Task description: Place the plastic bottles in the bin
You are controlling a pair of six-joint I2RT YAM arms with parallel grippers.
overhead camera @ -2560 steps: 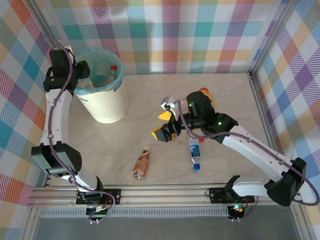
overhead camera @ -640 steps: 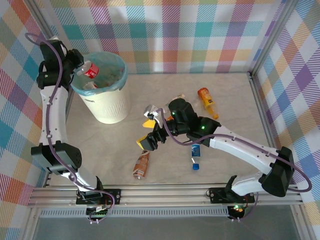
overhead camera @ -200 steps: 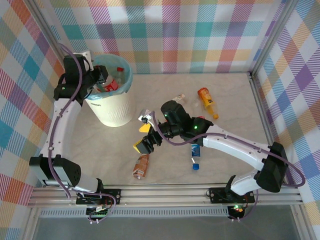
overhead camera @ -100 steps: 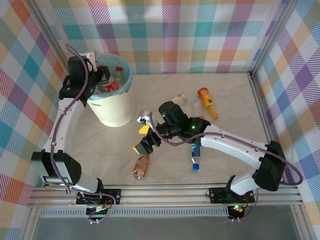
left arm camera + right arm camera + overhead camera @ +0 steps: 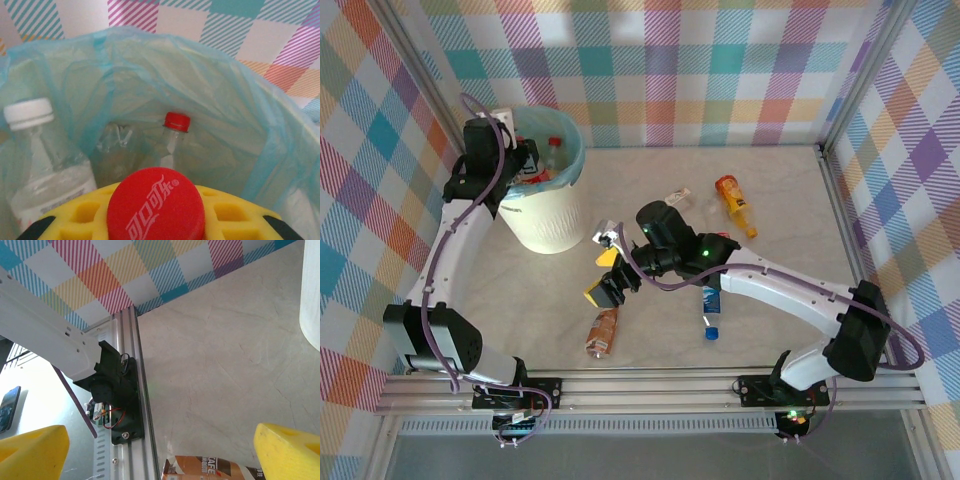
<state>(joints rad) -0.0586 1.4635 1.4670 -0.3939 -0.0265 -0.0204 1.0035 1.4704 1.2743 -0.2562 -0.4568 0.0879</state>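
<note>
The bin is a white bucket with a pale teal bag folded over its rim, at the back left. My left gripper hangs over the rim, shut on a plastic bottle whose red cap sits between the yellow pads. Inside the bin lie a white-capped clear bottle and a red-capped one. My right gripper stands open above a brown coffee bottle lying on the table; its label shows between the spread fingers.
A clear bottle with a blue cap lies right of centre and an orange bottle further back. A small crushed clear piece lies beside it. The bin's white wall and the left arm's base mount flank the brown bottle.
The left gripper has shifted to the right over the bin rim, with the bottle still in it. The right gripper has hardly moved and stays open.
</note>
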